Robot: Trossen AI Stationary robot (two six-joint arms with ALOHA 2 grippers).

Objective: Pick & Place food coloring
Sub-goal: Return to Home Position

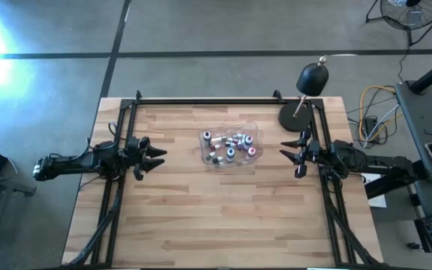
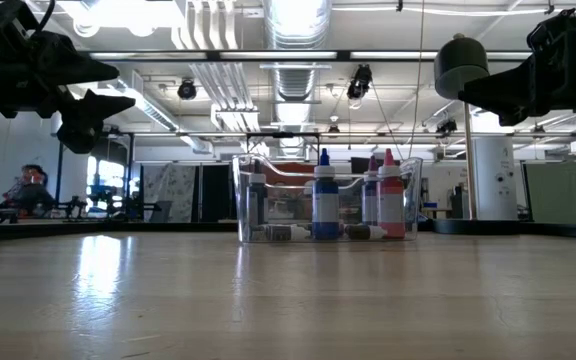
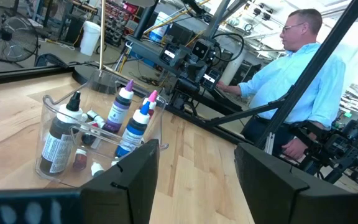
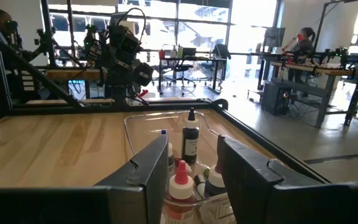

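- The food coloring bottles [image 1: 229,146] all sit together inside a clear bin [image 1: 257,133] near the middle of the wooden counter [image 1: 201,217], a little toward its far edge.
- In the low view, a blue bottle [image 2: 325,196] and a pink-red bottle [image 2: 391,197] stand upright in the bin, with others lying flat on its floor.
- The left wrist view shows a dark bottle [image 3: 58,140], a purple bottle [image 3: 120,109] and a blue-bodied one [image 3: 135,129] upright, with smaller ones lying around their bases.
- The left tool [image 1: 158,159] hangs above the counter's left side, well apart from the bin and pointing at it. Its fingers are spread and hold nothing.
- The right tool [image 1: 289,156] hangs above the counter's right side, also aimed at the bin and apart from it. Its fingers are parted and empty.
- A black dome lamp [image 1: 312,79] stands at the far right corner of the counter, just beyond the right tool.
- A person [image 3: 303,81] in a light blue shirt stands beyond the counter's right side, behind the right arm.
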